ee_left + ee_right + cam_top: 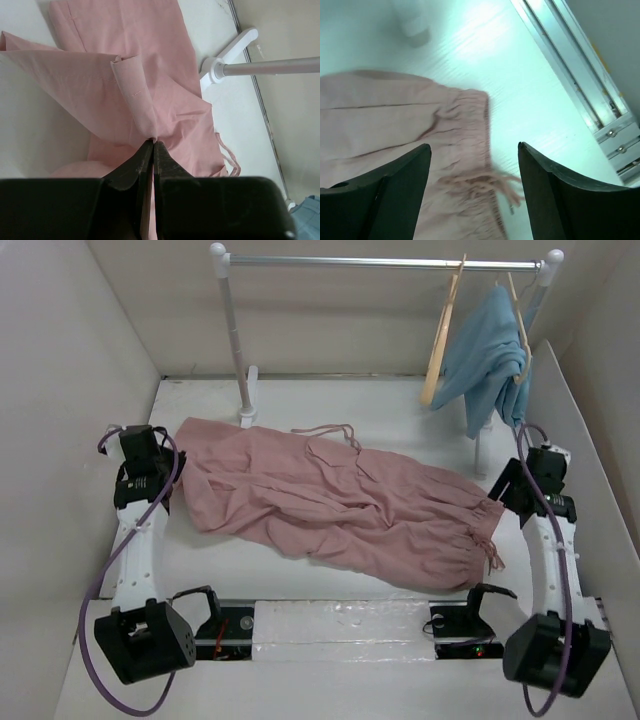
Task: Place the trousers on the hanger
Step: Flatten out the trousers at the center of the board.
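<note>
The dusty-pink trousers (330, 500) lie spread and crumpled across the table, running from the left to the right gripper. My left gripper (178, 483) sits at their left edge. In the left wrist view it (152, 142) is shut on a raised fold of the trousers (150, 75). My right gripper (503, 495) hangs over their right end. In the right wrist view it (474, 146) is open above the gathered edge and loose strings of the trousers (395, 125), touching nothing. The pale wooden hanger (445, 335) hangs bare on the rail at the back right.
A white clothes rack (385, 260) stands at the back, its left foot (225, 60) close to the trousers' far edge. A light-blue garment (490, 355) hangs on a second hanger right of the bare one. An aluminium rail (580, 65) runs along the table edge.
</note>
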